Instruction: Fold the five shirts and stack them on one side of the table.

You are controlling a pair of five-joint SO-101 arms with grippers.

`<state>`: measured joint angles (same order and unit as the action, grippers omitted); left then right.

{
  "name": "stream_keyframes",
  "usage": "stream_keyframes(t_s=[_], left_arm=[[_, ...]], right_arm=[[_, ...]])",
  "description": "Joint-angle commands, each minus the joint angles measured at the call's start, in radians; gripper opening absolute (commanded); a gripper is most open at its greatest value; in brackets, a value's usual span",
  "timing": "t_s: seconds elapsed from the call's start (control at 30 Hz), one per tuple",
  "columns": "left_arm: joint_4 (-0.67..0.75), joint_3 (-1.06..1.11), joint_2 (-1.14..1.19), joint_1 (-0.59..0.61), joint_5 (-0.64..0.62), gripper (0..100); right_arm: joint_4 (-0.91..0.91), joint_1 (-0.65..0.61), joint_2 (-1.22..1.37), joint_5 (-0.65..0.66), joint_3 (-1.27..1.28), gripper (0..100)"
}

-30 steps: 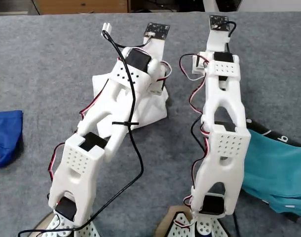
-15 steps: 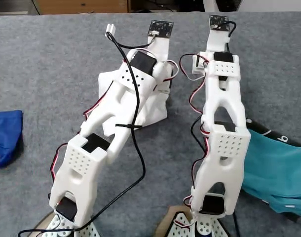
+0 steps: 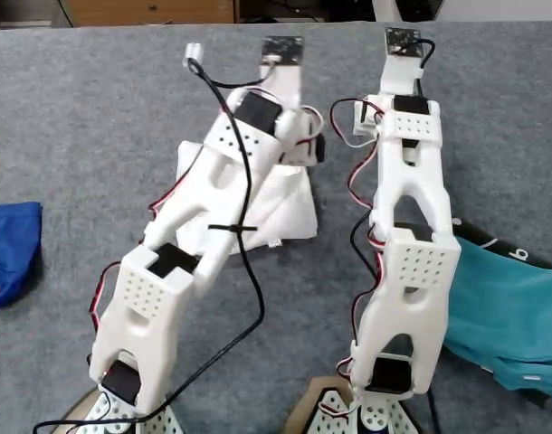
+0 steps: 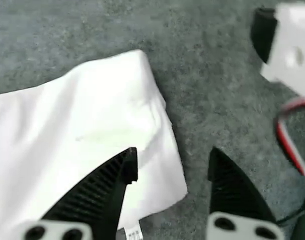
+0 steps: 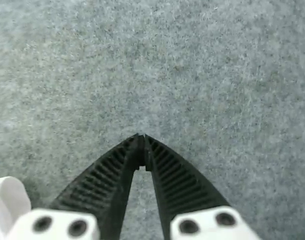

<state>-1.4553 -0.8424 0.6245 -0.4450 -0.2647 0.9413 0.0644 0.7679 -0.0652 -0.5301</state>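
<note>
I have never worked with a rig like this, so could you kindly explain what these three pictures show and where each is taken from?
These are two small white robot arms standing side by side at a grey table. The overhead picture comes from a fixed camera looking down. The other two come from a camera on each arm's wrist, looking along its fingers. The left arm leans over a white shirt. The left fingers are open above the shirt's edge and hold nothing. The right arm is stretched straight out, and the right fingers are shut over bare table, also holding nothing. A blue shirt lies at one edge of the table and a teal shirt at the other.
</note>
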Motion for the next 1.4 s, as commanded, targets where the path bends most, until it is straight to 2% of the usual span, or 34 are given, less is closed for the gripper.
stream_keyframes(t_s=[0.0, 0.1, 0.33, 0.4, 0.5, 0.7, 0.8, 0.97, 1.07, 1.2, 1.37], left_arm=[[0.017, -0.043, -0.022, 0.058, -0.048, 26], [0.014, -0.043, -0.024, 0.137, -0.048, 23], [0.029, 0.029, 0.030, 0.327, -0.048, 1], [0.048, 0.041, 0.071, 0.354, -0.048, 3], [0.066, 0.038, 0.142, 0.368, -0.048, 2], [0.095, -0.017, 0.249, 0.404, -0.048, 2], [0.095, -0.083, 0.298, 0.445, -0.048, 2], [0.109, -0.184, 0.403, 0.450, -0.048, 2], [0.063, -0.264, 0.438, 0.451, -0.049, 2], [-0.054, -0.376, 0.440, 0.459, -0.049, 2], [-0.259, -0.701, 0.421, 0.519, -0.048, 2]], right_arm=[[-0.018, 0.016, -0.038, -0.008, 0.002, 0.5], [-0.018, 0.016, -0.038, -0.008, 0.002, 0.5], [-0.014, 0.007, -0.042, -0.002, -0.002, 0.5], [0.005, -0.021, -0.053, 0.051, -0.016, 0.5], [0.138, -0.101, -0.097, 0.186, -0.085, 0.5], [0.399, -0.263, -0.143, 0.367, -0.183, 0.5], [0.502, -0.303, -0.150, 0.427, -0.228, 0.5], [0.634, -0.390, -0.148, 0.506, -0.298, 0.5], [0.647, -0.446, -0.145, 0.540, -0.308, 0.5], [0.589, -0.455, -0.120, 0.548, -0.315, 0.5], [0.577, -0.469, -0.071, 0.548, -0.317, 0.5]])
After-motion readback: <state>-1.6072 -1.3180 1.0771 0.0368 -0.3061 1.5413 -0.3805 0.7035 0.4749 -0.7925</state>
